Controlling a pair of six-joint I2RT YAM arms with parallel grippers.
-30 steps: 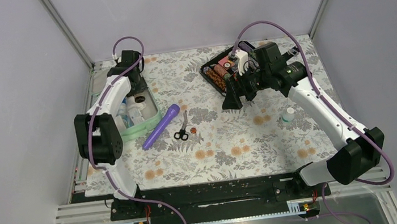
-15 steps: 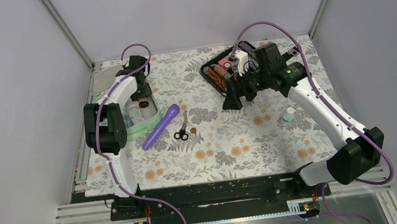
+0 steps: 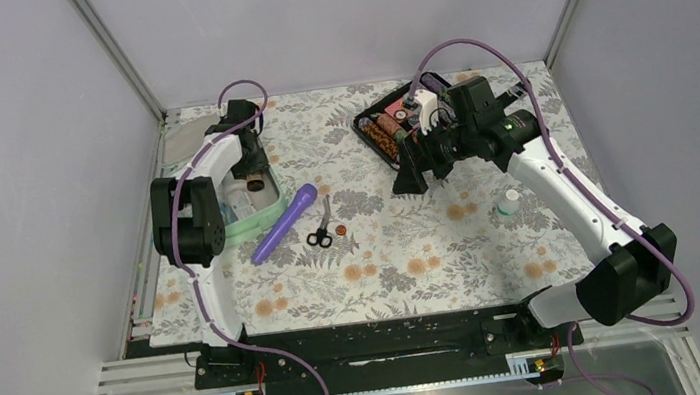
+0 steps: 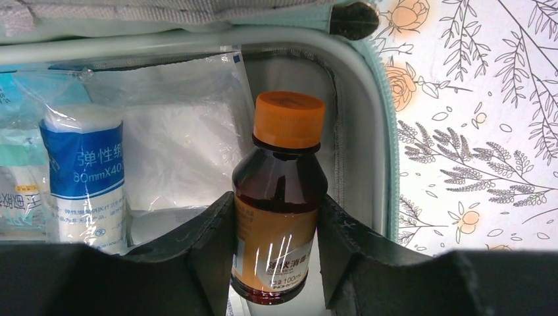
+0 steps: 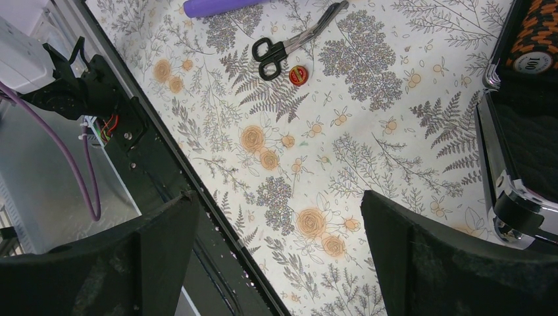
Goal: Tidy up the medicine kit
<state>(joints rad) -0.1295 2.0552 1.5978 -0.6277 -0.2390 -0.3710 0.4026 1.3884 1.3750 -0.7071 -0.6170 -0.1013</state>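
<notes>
"Amber glass, orange cap: which claw has that bottle?"

"My left claw (image 4: 276, 227). Its 2 fingers pinch the bottle (image 4: 279, 178) at the label. The bottle's long axis runs across the fingers, cap towards the far side."

"And the medicine kit?"

"Right under that claw. The medicine kit (image 4: 388, 164) lies open near the far-left corner of the counter (image 3: 403, 251), its long side running left to right. The bottle hangs inside its right-hand end, just beside the grey inner wall. A blue-labelled bandage roll (image 4: 85, 171) and clear packets lie to its left."

"Your right claw?"

"My right claw (image 5: 273, 220) is spread wide with nothing in it. It hovers by the black case (image 3: 383, 128), well apart from the kit. The scissors (image 5: 289, 45) and a purple tube (image 3: 284, 223) lie between them."

"So what does the next move turn on?"

"I judge the left arm finishes this 1 alone. The free gap is between the roll and the wall, right under the bottle, so the bottle should stay parallel to that wall going down."
</notes>
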